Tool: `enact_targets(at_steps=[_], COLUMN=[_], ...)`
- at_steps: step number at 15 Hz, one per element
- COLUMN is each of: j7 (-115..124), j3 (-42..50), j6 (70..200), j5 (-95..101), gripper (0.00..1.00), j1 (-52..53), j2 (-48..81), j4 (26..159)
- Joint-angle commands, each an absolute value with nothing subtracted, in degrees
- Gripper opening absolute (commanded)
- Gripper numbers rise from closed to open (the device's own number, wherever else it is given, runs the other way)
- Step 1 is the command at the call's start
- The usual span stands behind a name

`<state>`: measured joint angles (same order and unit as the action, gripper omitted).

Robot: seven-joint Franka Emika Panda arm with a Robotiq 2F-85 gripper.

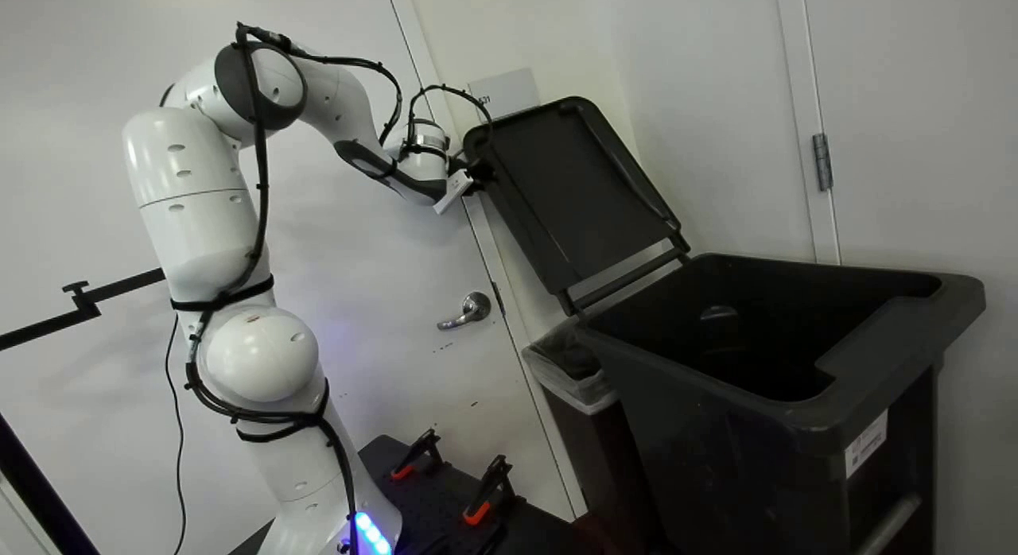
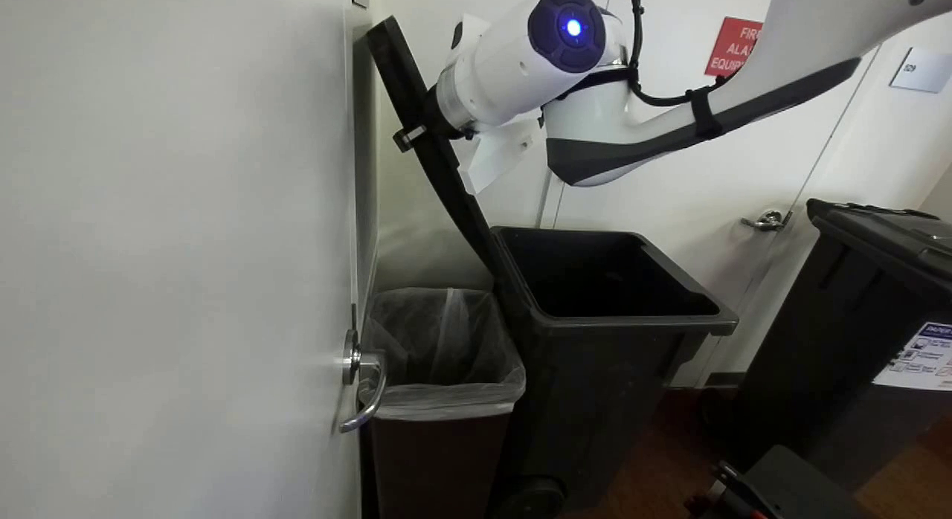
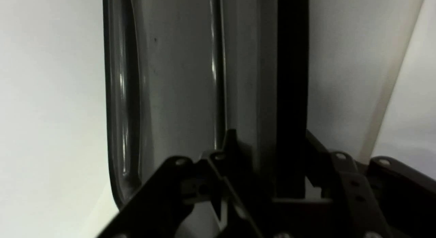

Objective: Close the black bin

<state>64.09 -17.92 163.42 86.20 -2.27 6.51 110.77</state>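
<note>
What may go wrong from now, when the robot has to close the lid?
The jaws straddle the edge of the lid near an upper corner; it might twist, or slip free and fall back. The black bin shows a wheel, so pulling could roll it. The lined bin stands close beside it and could be knocked.

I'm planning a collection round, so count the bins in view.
3, all in an exterior view: the open black bin, the bag-lined bin beside it, and the closed black bin at the right edge. Others may be hidden.

Blk rect. bin [image 1: 716,452], open, w/ lid [image 1: 573,193] tilted up
</note>
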Motion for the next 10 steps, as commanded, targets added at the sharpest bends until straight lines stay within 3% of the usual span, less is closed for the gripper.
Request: enact_targets(at_steps=[1,10], j7=[69.5,83.9], j3=[-16.47,-10.19], j6=[161.92,167.29], j5=[84.05,84.28], gripper=[0.22,0.22], j1=[-4.14,-7.69], j2=[-2.63,-13.54], j4=[117.93,127.38])
